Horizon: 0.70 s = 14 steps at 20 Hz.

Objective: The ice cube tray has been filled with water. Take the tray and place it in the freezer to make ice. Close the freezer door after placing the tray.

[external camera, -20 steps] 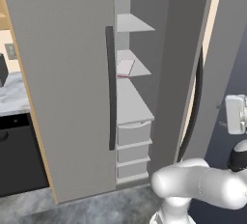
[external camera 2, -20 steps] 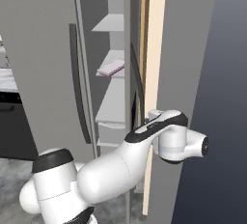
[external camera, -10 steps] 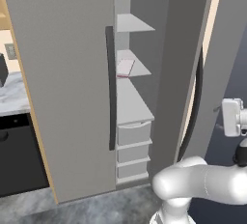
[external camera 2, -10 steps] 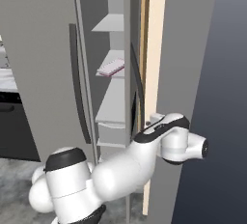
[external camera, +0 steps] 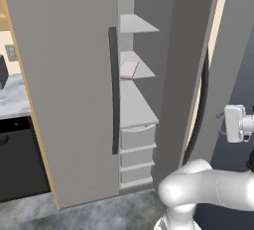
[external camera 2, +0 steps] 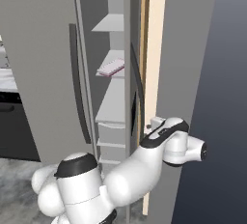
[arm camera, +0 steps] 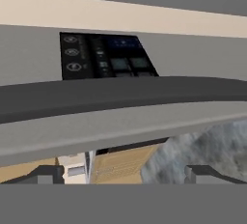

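The pincer (arm camera: 125, 174) is released: its two dark tips stand wide apart and nothing is between them. Just in front of it the long black handle (arm camera: 120, 95) of the freezer door (arm camera: 193, 54) crosses the hand view as a thick curved bar. Behind the bar is the small black dispenser panel (arm camera: 103, 59). I cannot tell if the tips already touch the handle; they seem a little short of it.

Compared with one second ago, the change is small. The hand has sunk a little and moved slightly toward the door, and the elbow in the right base view has come lower and forward. The jaws were wide then and are wide now. The door has not moved; it stands swung out as it did before.

Further out, the freezer (external camera: 131, 105) shows its white shelves and pale drawers (external camera: 136, 137). The ice cube tray (external camera: 128, 69) lies flat on a middle shelf, at its front edge, in the same place as a second ago.

So I judge that the placing is done and only the closing remains. The arm seems to be lining up on the handle, to take hold of it or to push the door shut.
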Tool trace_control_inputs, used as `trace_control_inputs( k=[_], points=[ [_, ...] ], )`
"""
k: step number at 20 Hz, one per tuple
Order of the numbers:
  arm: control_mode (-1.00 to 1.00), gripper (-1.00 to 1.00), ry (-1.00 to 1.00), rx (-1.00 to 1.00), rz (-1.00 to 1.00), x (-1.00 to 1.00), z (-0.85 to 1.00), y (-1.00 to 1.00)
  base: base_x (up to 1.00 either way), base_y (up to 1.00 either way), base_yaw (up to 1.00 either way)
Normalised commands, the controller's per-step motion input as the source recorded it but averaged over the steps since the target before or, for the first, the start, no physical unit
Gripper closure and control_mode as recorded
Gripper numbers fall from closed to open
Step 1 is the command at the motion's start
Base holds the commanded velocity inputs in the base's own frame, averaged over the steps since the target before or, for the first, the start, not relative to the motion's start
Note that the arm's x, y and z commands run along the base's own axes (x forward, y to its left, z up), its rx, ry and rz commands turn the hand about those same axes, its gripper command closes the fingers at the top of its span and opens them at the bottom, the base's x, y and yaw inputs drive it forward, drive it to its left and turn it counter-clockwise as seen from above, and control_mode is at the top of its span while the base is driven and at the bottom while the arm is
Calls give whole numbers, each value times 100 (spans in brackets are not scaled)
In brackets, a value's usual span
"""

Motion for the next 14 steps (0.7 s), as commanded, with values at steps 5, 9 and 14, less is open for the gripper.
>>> trace_control_inputs(
  k=[5, 9, 14],
  points=[
    [-100, -100, 0, 0, 0, 18, -25, 2, 0, 0, 0],
    [-100, -100, 0, 0, 0, 20, -27, 13, 0, 0, 0],
    [-100, -100, 0, 0, 0, 17, -26, 15, 0, 0, 0]
  ],
)
